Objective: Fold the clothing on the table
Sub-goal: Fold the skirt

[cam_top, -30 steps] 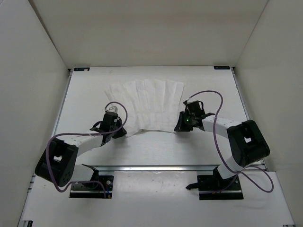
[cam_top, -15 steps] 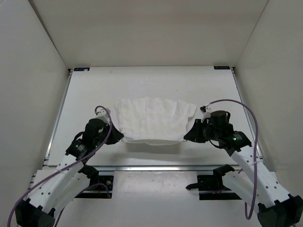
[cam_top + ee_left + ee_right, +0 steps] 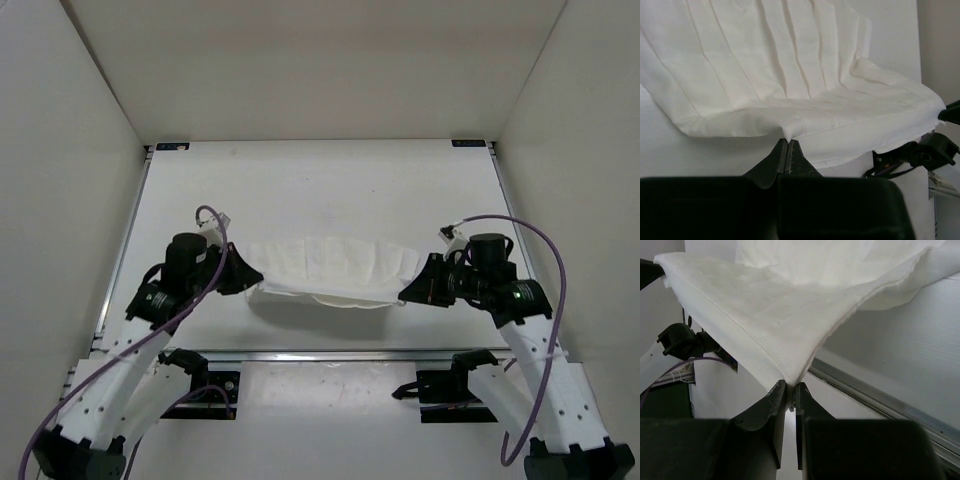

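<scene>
Clothing (image 3: 330, 268) sags stretched between left jaws and right jaws, each clamped on a corner.

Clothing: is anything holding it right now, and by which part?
Both grippers hold it. The left gripper pinches the clothing by its left-end corner, the right gripper by its right-end corner, and it sags between them.

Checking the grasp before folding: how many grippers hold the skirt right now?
2. The left gripper pinches the white skirt at its left near corner; the right gripper pinches its right near corner.
</scene>
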`<state>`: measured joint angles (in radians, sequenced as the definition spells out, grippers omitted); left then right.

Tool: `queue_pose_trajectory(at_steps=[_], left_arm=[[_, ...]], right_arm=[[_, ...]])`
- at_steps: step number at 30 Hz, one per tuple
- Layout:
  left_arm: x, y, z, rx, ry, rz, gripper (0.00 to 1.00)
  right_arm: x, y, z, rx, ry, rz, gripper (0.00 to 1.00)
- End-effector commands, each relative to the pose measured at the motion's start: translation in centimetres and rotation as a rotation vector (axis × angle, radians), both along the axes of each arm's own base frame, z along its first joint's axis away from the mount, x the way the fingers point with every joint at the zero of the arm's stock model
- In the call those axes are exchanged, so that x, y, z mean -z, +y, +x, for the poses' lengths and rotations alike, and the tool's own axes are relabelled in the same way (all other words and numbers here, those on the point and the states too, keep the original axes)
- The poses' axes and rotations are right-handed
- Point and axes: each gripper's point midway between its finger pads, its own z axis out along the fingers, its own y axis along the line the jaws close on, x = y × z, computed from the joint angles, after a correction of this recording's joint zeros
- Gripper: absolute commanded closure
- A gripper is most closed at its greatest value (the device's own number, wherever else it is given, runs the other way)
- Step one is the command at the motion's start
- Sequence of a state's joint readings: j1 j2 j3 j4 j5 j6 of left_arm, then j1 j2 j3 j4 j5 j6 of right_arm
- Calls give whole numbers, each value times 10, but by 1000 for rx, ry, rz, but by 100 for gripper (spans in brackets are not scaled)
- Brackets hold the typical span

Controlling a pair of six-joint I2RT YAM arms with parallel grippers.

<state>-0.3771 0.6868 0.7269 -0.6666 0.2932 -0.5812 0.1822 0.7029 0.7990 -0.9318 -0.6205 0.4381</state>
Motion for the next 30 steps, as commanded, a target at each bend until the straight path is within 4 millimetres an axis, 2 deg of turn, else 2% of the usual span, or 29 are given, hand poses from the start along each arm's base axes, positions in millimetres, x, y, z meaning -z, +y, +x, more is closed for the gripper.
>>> queue_pose_trajectory(at_steps=[1,2,3,4,7,8,9,10,11,12,13,14,15,16,18,19,20,21,22,23,25,26,28,29,30], left_arm=[[22,18,45,-103,-18,95,100],[23,18,55,-123,-34,89,100],[36,20,61,-137,2,96,100],[39,23,75,-162,3,97,100],[45,29,106,-213,11,116,100],[47,33,119,-236,17,114,96],[46,32,132,-246,11,112,92],[47,36,139,-269,20,100,77],[47,40,151,-292,23,78,56],[42,41,161,-294,16,52,48],[39,39,166,-289,7,35,41],[38,42,172,-298,8,29,38],[28,42,178,-300,-19,32,35],[28,43,177,-312,-16,35,33],[25,44,174,-298,-23,45,31],[35,43,166,-290,5,50,31],[32,42,161,-278,-4,48,30],[38,41,150,-271,5,54,30],[45,38,137,-260,13,61,29],[57,34,120,-245,31,70,27],[74,34,94,-244,53,63,26],[82,36,88,-251,65,75,26],[96,39,70,-249,84,83,25],[97,39,68,-252,82,91,25],[104,38,60,-246,99,95,26]], right_arm=[[22,-1,32,12,10,-31,100],[31,-1,47,19,12,-33,100],[39,-1,61,28,29,-34,100],[43,-2,73,32,47,-21,100],[37,-3,127,61,-21,-14,100],[34,-2,138,63,-34,-16,100],[30,-2,162,71,-59,-26,95],[19,-2,185,72,-110,-24,87],[15,-2,196,75,-124,-25,79],[10,-3,213,88,-141,-29,65],[8,-6,228,103,-172,-47,57],[7,-11,236,128,-197,-69,52],[4,-13,240,154,-204,-65,46],[5,-22,243,196,-218,-85,39],[10,-31,236,245,-212,-119,32],[27,-32,223,248,-168,-131,32],[43,-34,210,254,-132,-145,32],[38,-35,203,274,-137,-141,32],[65,-35,182,284,-88,-145,32],[64,-33,173,284,-99,-133,32],[94,-26,142,289,-34,-124,33],[92,-26,138,311,-48,-111,33],[115,-23,118,327,-13,-96,32],[114,-21,116,325,-26,-69,32],[121,-17,110,312,-17,-49,29]])
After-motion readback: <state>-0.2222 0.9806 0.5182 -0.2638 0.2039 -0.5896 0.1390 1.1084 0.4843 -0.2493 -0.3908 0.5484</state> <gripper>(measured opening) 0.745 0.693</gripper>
